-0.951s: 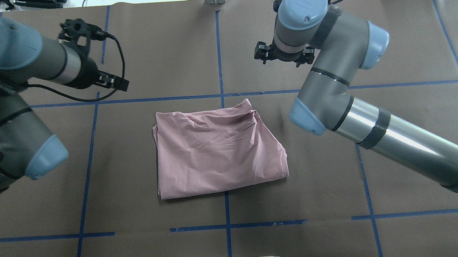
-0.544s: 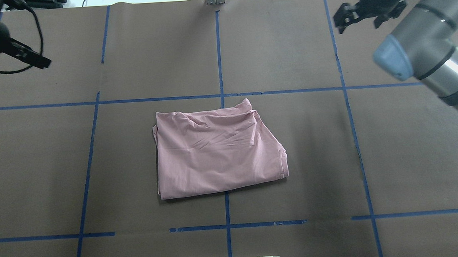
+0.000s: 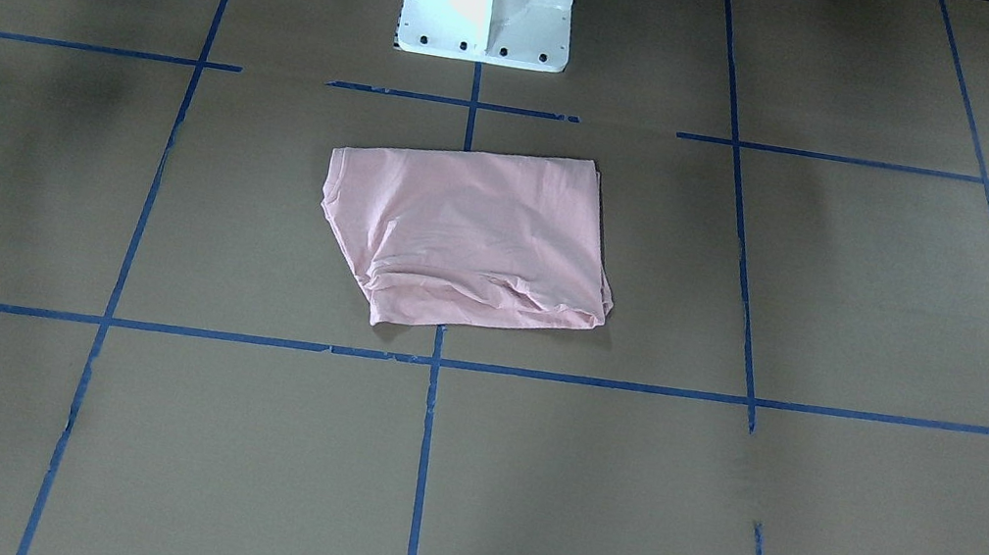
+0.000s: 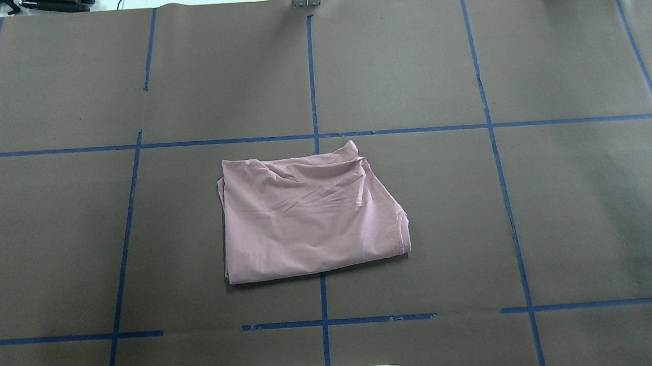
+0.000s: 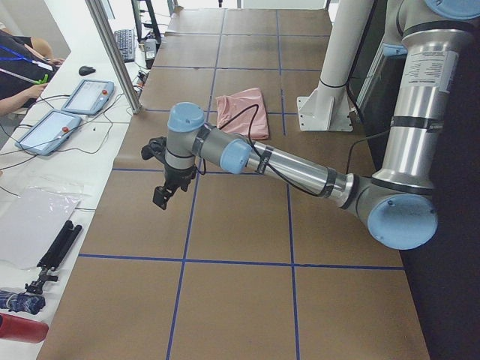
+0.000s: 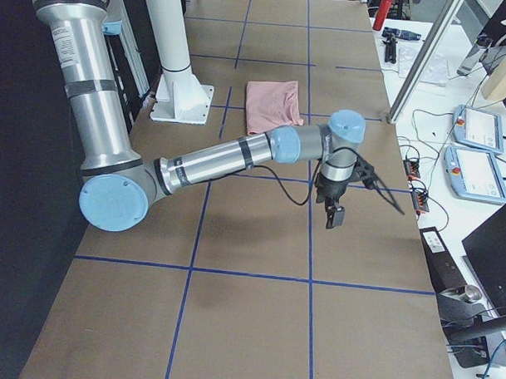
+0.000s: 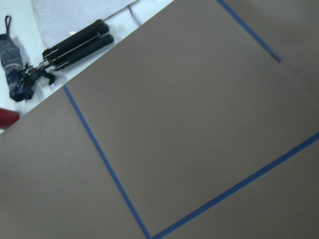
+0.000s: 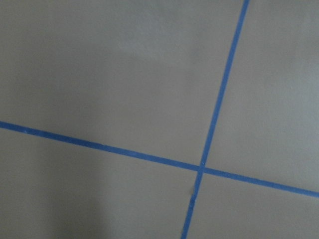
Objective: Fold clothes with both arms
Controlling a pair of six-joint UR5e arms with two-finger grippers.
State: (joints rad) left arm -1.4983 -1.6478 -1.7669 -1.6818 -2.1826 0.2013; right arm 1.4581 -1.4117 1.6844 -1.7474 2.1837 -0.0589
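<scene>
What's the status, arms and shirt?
Left gripper and right gripper out wide over bare table, apart from the T-shirt; both open. T-shirt folded mid-table, far edge rumpled. Nothing seen in the way.

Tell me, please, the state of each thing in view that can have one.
T-shirt: folded, flat on the table, plain side up, creased along one edge, ungripped.
left gripper: hangs over the table, apart from the T-shirt; open.
right gripper: hangs over the table, apart from the T-shirt; open.
</scene>
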